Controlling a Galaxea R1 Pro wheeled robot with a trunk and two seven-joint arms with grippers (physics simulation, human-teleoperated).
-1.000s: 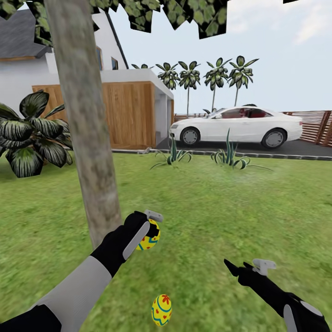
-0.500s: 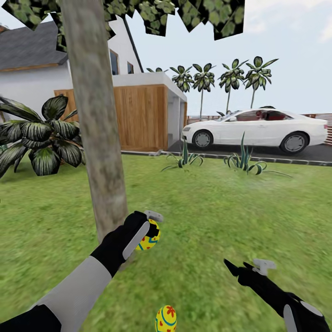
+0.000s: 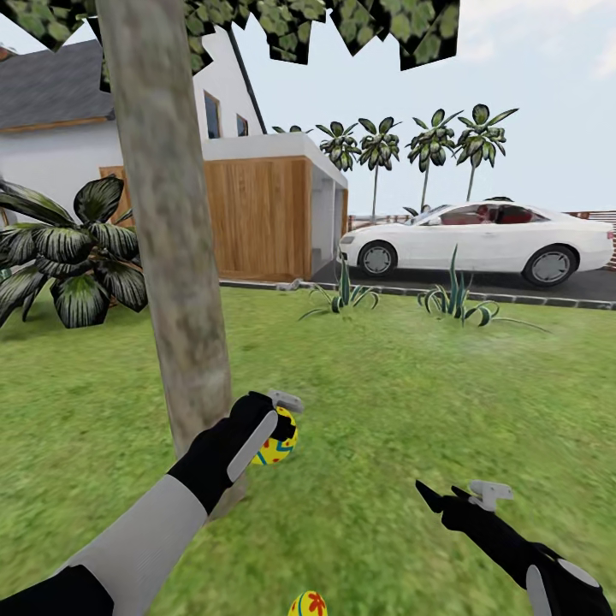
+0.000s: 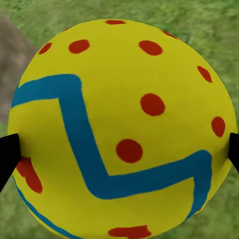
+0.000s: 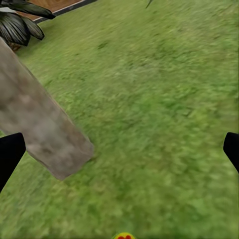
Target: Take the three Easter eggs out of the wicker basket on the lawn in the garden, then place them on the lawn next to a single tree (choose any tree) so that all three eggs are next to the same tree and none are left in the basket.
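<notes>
Two eggs show in the head view, and compared with half a second ago the whole scene has slid slightly: the trunk sits a little further left and the lower egg (image 3: 308, 604) has dropped to the bottom edge, so the camera has moved rather than the things, while both arms keep their places in the picture. Going from the left, the tree (image 3: 167, 257) stands with its pale grey-brown trunk planted in the lawn (image 3: 411, 385), blocky leaves overhead. Just right of its foot, the left gripper (image 3: 285, 428) holds the held egg (image 3: 278, 443) above the grass, fingers clamped on either side of it. That egg is bright yellow; the left wrist view brings it up close (image 4: 119, 129), showing red dots and a blue zigzag stripe, with dark fingertips (image 4: 7, 154) pressing at both flanks, detail the head view cannot give. Further right, the right gripper (image 3: 458, 496) hangs low over bare grass, fingers spread apart with nothing between them. Its wrist view looks down on the trunk's foot (image 5: 40, 124) meeting the grass, with the top of the lower egg (image 5: 124, 236) at the edge.
</notes>
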